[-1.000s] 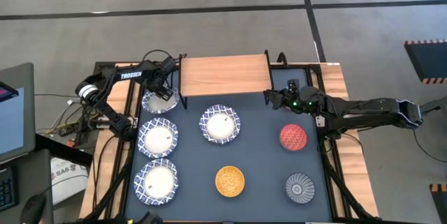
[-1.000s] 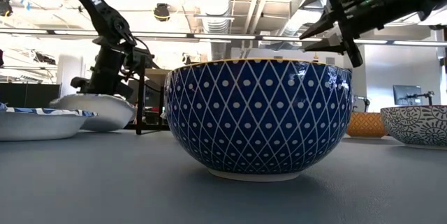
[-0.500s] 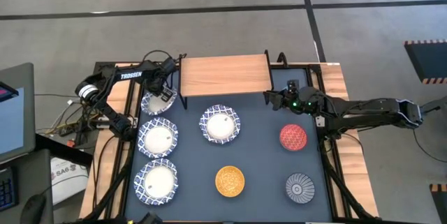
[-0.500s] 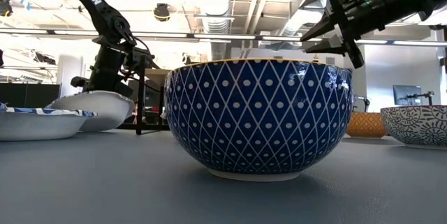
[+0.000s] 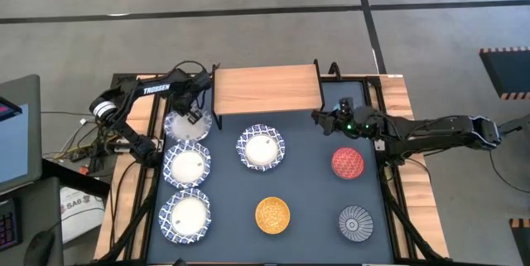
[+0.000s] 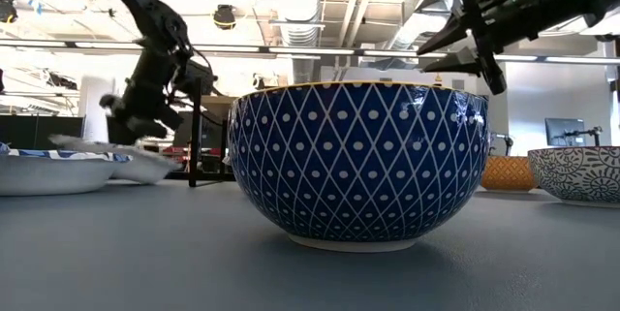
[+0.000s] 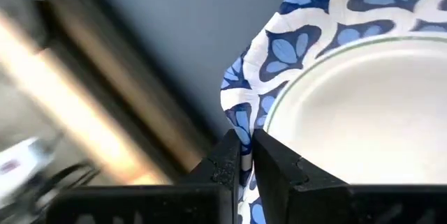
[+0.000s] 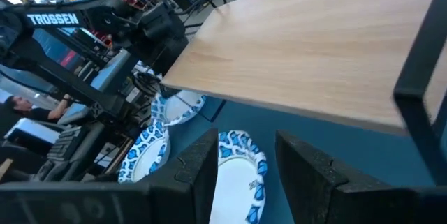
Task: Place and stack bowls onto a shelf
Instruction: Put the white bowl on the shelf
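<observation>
Left claw is pinched tight on the rim of the patterned bowl at the far-left corner of the table, just beside the shelf. From above you only get the arm over a blurred bowl; the left wrist view shows the grip itself, both dark fingers closed on the blue-and-white edge with the white centre spreading beyond. The low view adds the height: that bowl hangs tilted under the claw, off the tabletop and smeared with motion, above the next patterned bowl. Half a second ago it sat lower and level, so it is on the rise now.

Right claw hovers near the shelf's right end, fingers spread and empty, holding about where it was a second ago. Its wrist view looks over the wooden shelf top, which carries no bowls, towards the left arm and the patterned bowls below.

On the table: two more patterned bowls down the left side, one in the middle, plus red, yellow and striped grey. Only the low view shows the yellow bowl's dotted blue outside, right at the lens.
</observation>
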Robot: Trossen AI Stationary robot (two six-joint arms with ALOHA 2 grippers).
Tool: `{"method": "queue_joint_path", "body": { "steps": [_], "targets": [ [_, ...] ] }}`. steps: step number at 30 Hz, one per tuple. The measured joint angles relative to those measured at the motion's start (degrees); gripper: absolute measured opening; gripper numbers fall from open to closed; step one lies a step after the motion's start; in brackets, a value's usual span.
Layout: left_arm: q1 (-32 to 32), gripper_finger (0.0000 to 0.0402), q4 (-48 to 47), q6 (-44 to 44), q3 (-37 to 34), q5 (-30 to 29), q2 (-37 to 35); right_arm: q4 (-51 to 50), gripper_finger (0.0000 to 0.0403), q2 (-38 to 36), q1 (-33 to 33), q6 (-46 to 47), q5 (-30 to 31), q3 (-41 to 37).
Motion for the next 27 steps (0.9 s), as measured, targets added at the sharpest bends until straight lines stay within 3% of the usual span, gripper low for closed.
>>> {"method": "queue_joint_path", "body": {
  "steps": [6,14,21,27],
  "targets": [
    [-2.64,0.0019,-12.81,-1.08,6.38,-10.68,-5.33,-0.13,0.0168,-0.13,1.87,0.32,0.02,0.00],
    [-3.60,0.0019,-16.67,-3.58,19.94,-9.36,-14.08,-1.47,0.0168,-0.13,3.52,1.56,0.05,0.00],
    [-3.63,0.0020,-3.60,-3.01,31.73,0.22,-21.45,-2.35,0.0168,-0.13,3.57,1.78,0.07,0.00],
    [-3.87,0.0020,15.36,-4.38,33.50,6.91,-25.33,-2.33,0.0168,-0.13,3.53,1.76,0.09,0.00]
  ]
}}
